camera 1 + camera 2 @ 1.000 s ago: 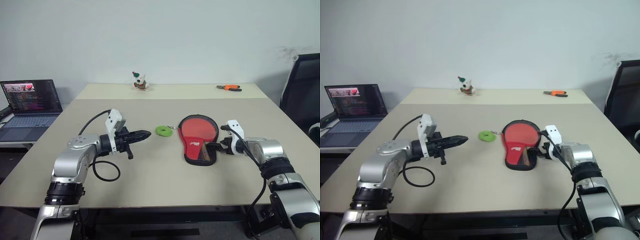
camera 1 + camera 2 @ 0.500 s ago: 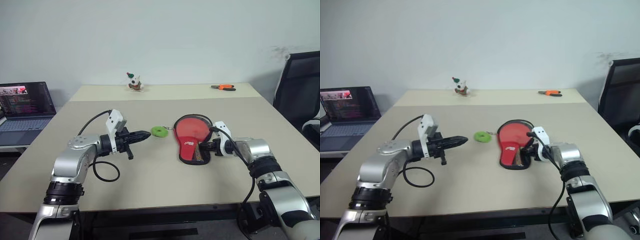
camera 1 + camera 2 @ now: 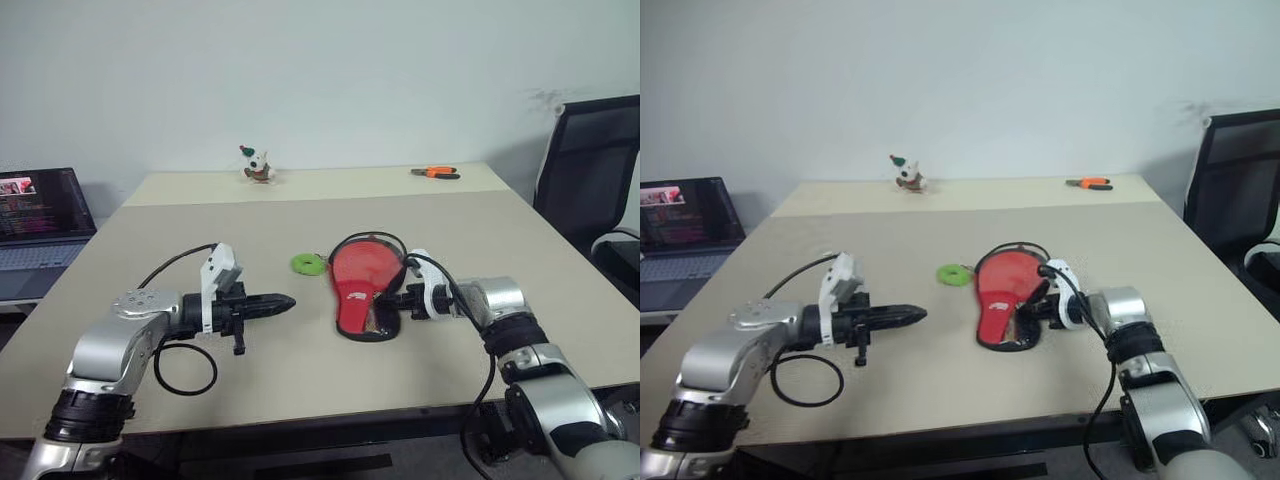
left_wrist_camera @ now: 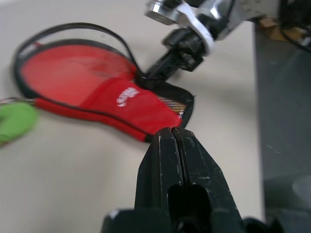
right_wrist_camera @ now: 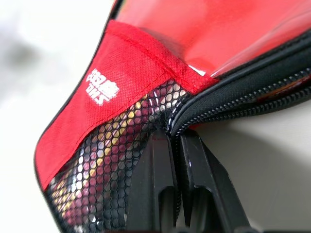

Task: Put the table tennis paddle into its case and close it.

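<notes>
Beige table with case lying centre-right, paddle inside, flap unzipped, long axis toward robot; right gripper pinched on case edge at handle end; left gripper closed, empty, well apart, pointing at case.

One case, one paddle, one green fob, one figurine, one pliers, one laptop, one chair

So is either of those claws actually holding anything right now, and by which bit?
The right gripper is shut on the case, pinching its zipped edge at the mesh handle end. The left gripper is shut on nothing.
</notes>
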Controlling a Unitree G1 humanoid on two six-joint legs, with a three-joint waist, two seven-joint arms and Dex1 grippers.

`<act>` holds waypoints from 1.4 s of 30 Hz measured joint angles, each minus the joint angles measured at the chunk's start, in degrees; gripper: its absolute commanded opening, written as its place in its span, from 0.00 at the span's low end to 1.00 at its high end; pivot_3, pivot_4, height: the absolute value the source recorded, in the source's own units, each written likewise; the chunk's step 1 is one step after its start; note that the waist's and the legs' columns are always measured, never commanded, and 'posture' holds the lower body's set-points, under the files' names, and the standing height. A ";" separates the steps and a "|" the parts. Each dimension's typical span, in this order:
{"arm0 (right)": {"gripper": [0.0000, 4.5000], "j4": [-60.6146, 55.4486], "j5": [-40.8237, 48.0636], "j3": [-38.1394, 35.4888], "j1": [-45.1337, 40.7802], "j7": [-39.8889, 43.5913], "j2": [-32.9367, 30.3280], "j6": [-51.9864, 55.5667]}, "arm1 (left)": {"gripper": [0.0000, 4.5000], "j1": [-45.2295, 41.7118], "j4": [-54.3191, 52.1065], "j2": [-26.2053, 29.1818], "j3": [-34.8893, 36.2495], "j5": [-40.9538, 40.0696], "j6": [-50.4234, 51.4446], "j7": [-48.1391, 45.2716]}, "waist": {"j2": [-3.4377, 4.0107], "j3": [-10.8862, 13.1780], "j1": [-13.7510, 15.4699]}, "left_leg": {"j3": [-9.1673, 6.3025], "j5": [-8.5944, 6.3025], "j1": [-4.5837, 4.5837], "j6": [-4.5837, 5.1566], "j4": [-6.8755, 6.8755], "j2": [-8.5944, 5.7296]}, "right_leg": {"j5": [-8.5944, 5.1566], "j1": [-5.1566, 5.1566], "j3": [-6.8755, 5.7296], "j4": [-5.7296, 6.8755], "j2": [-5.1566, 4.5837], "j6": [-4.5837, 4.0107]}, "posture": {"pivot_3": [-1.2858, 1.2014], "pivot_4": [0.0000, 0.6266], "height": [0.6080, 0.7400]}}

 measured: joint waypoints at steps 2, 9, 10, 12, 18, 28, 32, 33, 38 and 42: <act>0.00 -4.31 1.14 0.68 1.83 0.13 0.00 2.64 | 0.00 0.72 -0.97 0.34 -0.02 -0.90 0.30 -0.30 | 0.00 0.00 0.01 | 0.01 0.00 0.01 0.00 0.00 0.00 | 0.00 0.00 0.01 0.00 0.01 0.00 | 0.52 0.24 1.00; 0.00 -20.52 5.40 0.50 9.53 -2.59 0.81 13.16 | 0.00 3.90 -4.23 1.79 -0.49 -1.98 0.17 -1.60 | 0.00 0.00 0.05 | 0.07 -0.01 0.05 -0.02 -0.07 -0.02 | -0.01 0.00 0.07 -0.04 0.03 0.00 | 0.52 0.24 1.00; 0.00 -22.18 6.13 0.24 10.40 -2.90 0.65 14.40 | 0.00 4.35 -4.48 1.98 -0.54 -2.00 0.17 -1.84 | 0.00 0.00 0.10 | 0.07 -0.01 0.05 -0.02 -0.08 -0.02 | -0.01 0.00 0.06 -0.04 0.03 0.00 | 0.52 0.24 1.00; 0.00 -26.20 7.20 -0.57 12.58 -4.17 0.20 17.02 | 0.00 5.22 -5.02 2.34 -0.54 -2.08 0.14 -2.13 | 0.00 0.00 0.26 | 0.07 -0.01 0.05 -0.02 -0.08 -0.04 | -0.01 0.00 0.05 -0.06 0.03 0.01 | 0.52 0.24 1.00; 0.00 -33.27 10.56 -3.06 16.75 -6.72 -2.35 22.02 | 0.00 7.02 -5.49 2.91 -0.58 -2.13 0.10 -2.16 | 0.00 0.00 1.30 | 0.09 -0.02 0.05 -0.02 -0.10 -0.06 | -0.02 0.01 0.04 -0.09 0.04 0.02 | 0.52 0.24 1.00; 0.00 -40.21 14.78 -5.39 20.84 -10.51 -2.97 26.70 | 0.00 6.85 -5.59 2.91 -1.28 -1.92 -0.21 -2.08 | -0.01 0.00 1.90 | 0.11 -0.02 0.02 -0.03 -0.22 -0.05 | -0.02 0.01 0.03 -0.26 0.05 0.02 | 0.52 0.24 1.00; 0.00 -40.78 15.80 -5.45 21.37 -11.15 -3.73 26.87 | 0.00 6.79 -5.59 2.92 -1.28 -1.92 -0.21 -2.10 | -0.01 0.00 1.93 | 0.12 -0.02 0.02 -0.03 -0.29 -0.06 | -0.02 0.02 0.03 -0.37 0.05 0.02 | 0.52 0.24 1.00; 0.00 -40.78 16.10 -5.45 21.39 -11.20 -4.11 26.89 | 0.00 6.79 -5.59 2.95 -1.28 -1.92 -0.21 -2.10 | -0.01 0.00 1.96 | 0.12 -0.02 0.02 -0.03 -0.32 -0.06 | -0.02 0.02 0.02 -0.41 0.04 0.02 | 0.52 0.24 1.00; 0.00 -40.65 17.39 -5.38 21.49 -11.57 -5.20 26.39 | 0.00 6.78 -5.58 3.00 -1.78 -1.89 -0.21 -2.09 | -0.01 0.00 2.08 | 0.12 -0.02 0.01 -0.03 -0.42 -0.06 | -0.02 0.03 0.03 -0.52 0.04 0.02 | 0.52 0.24 1.00; 0.00 -40.16 17.56 -5.20 21.48 -11.65 -5.67 25.78 | 0.00 6.73 -5.56 3.01 -1.86 -1.86 -0.23 -2.09 | -0.01 0.00 2.12 | 0.12 -0.02 0.01 -0.03 -0.43 -0.07 | -0.02 0.03 0.03 -0.53 0.04 0.02 | 0.52 0.24 1.00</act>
